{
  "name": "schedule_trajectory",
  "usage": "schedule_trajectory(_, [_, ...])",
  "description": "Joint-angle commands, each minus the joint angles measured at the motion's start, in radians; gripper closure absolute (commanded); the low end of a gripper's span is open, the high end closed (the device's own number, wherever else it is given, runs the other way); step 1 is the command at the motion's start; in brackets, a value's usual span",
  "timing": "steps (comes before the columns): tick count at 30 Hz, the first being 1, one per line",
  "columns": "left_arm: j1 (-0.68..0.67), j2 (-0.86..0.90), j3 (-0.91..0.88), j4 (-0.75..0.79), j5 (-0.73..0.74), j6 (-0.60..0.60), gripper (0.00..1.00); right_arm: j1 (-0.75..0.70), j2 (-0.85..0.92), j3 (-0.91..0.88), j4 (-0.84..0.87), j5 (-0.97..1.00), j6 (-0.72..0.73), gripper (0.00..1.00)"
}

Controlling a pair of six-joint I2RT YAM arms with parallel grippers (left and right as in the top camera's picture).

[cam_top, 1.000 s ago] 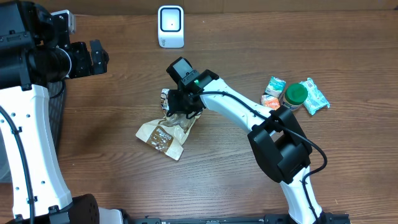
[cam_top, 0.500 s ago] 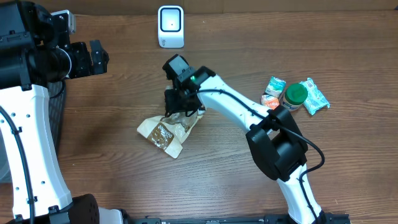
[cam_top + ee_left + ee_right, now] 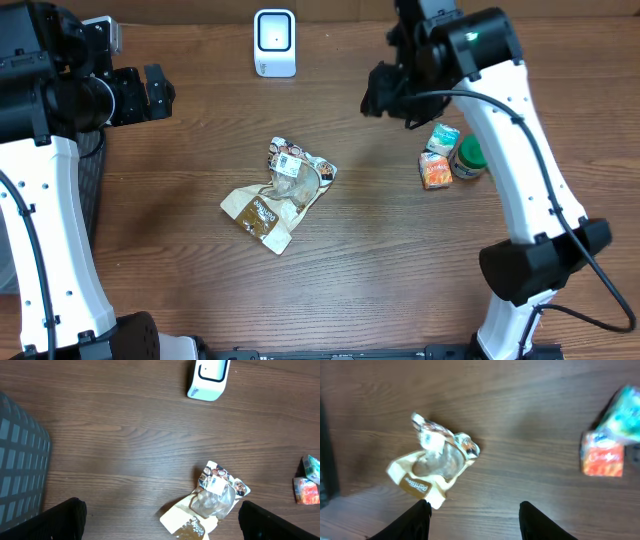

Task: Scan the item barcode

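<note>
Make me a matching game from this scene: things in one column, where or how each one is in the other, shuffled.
Things
1. white scanner
2. crumpled snack bag
3. orange packet
4. right gripper

Place or state
A. lying alone in the middle of the overhead view
B. open, holding nothing
C. top centre of the overhead view
D. on the right side, next to the green-lidded jar

Pairs: 1-C, 2-A, 3-D, 4-B
</note>
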Motion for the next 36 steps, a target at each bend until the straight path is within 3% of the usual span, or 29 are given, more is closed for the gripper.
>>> schedule_trajectory(1, [0.004,0.002,0.008,0.0,0.008,-0.013,0.01,0.021,0.041,-0.165,0.06,-0.005,0.042,0.46])
schedule_trajectory(4, [0.004,0.002,0.008,0.0,0.008,-0.013,0.0,0.025,0.041,-0.379,0.191,-0.01,0.104,0.5])
schedule_trajectory(17, [0.004,0.002,0.008,0.0,0.008,-0.013,0.0,0.132,0.043,-0.785,0.627,-0.098,0.294,0.5])
schedule_trajectory(28, [0.004,0.002,0.008,0.0,0.008,-0.013,0.0,0.192,0.093,-0.827,0.801,-0.098,0.336,0.5])
schedule_trajectory(36, [0.004,0.002,0.008,0.0,0.008,-0.013,0.01,0.147,0.093,-0.819,0.953,-0.204,0.239,0.5])
